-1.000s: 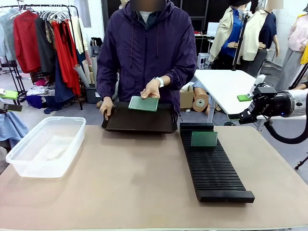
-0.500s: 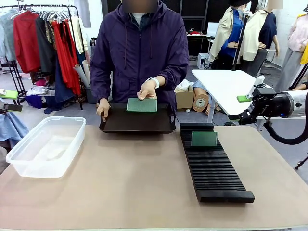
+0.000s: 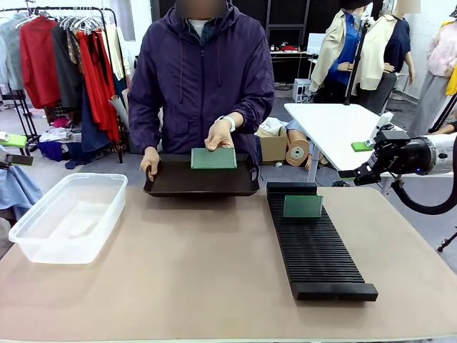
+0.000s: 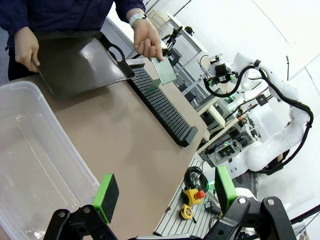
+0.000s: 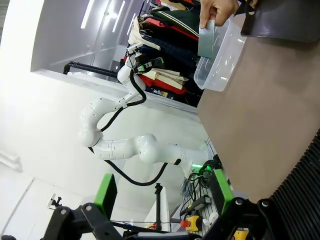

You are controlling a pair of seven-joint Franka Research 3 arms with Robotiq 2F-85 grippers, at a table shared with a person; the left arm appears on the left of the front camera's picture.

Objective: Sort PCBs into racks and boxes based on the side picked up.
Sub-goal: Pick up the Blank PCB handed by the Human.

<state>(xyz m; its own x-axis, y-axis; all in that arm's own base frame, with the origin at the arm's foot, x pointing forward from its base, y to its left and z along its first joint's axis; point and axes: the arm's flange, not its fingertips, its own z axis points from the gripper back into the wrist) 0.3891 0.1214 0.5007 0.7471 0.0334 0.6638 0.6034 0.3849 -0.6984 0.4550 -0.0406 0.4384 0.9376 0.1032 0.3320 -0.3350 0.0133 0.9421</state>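
I see green board [image 3: 213, 158] in person's hand [image 3: 219, 134] over tray [image 3: 171, 187] (pale gridded face showing); 2nd board [image 3: 303, 206] upright in rack [image 3: 318, 261]. Left gripper [image 4: 165, 195] & right gripper [image 5: 164, 194]: jaws apart, nothing held.

readable text: none
held pcb [image 3: 213, 158]: surface pattern too small to read, no legible marking
slotted pcb [image 3: 303, 206]: plain green face, no legible print
rack [image 3: 318, 257]: no legible label
clear box [image 3: 68, 214]: no legible label
black tray [image 3: 203, 183]: no legible marking
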